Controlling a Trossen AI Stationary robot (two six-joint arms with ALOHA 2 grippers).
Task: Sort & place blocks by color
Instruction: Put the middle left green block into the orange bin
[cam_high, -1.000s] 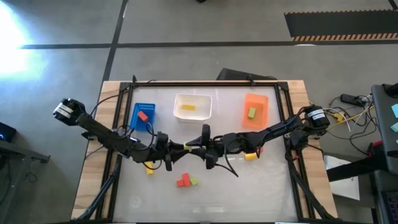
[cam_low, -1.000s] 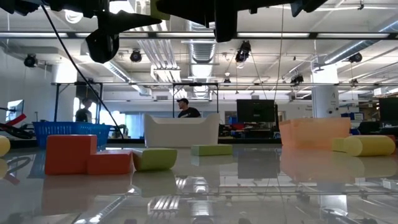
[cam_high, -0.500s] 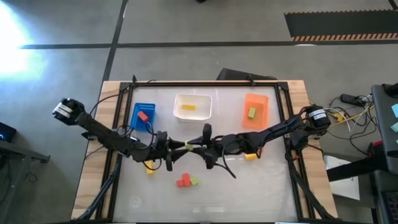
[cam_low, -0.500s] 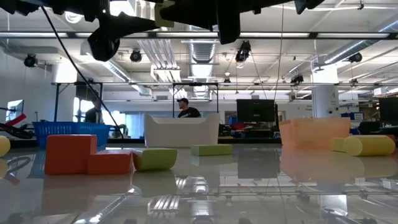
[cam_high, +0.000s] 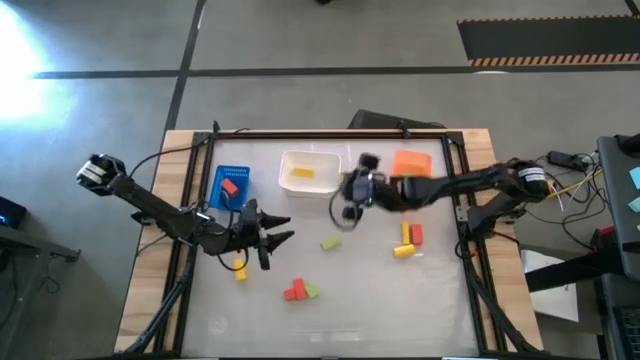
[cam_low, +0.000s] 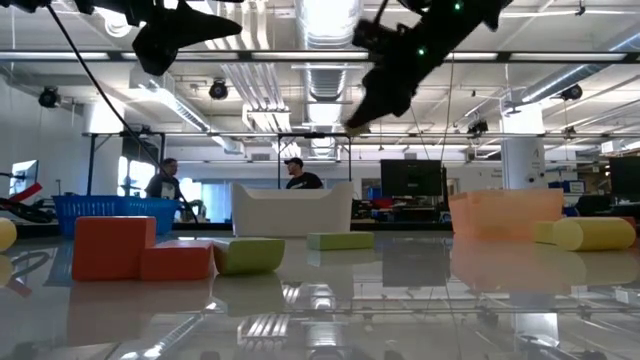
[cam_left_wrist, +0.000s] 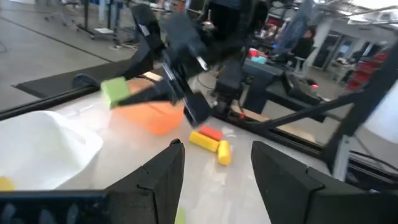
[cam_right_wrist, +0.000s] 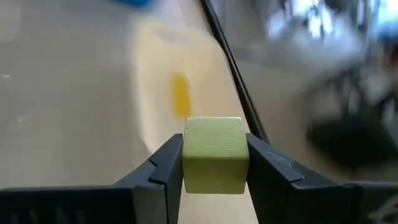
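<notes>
**Handover done, green cube on the move**

Now the arms have parted: the right gripper, clamping a green cube, has swung to upper centre, between white bin and orange bin. Left gripper sits empty, jaws apart, centre-left.

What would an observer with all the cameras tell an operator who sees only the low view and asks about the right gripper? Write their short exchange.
Operator: Is the right gripper carrying anything?
Observer: Yes. The right gripper is shut on a green cube, plain in its wrist view.
Operator: Where over the table is it?
Observer: From above, it hangs between the white bin and the orange bin.
Operator: What is in the white bin?
Observer: A yellow block lies inside it.
Operator: And the left gripper?
Observer: The left gripper is open and empty, in front of the blue bin, with a green block on the table beyond it.
</notes>
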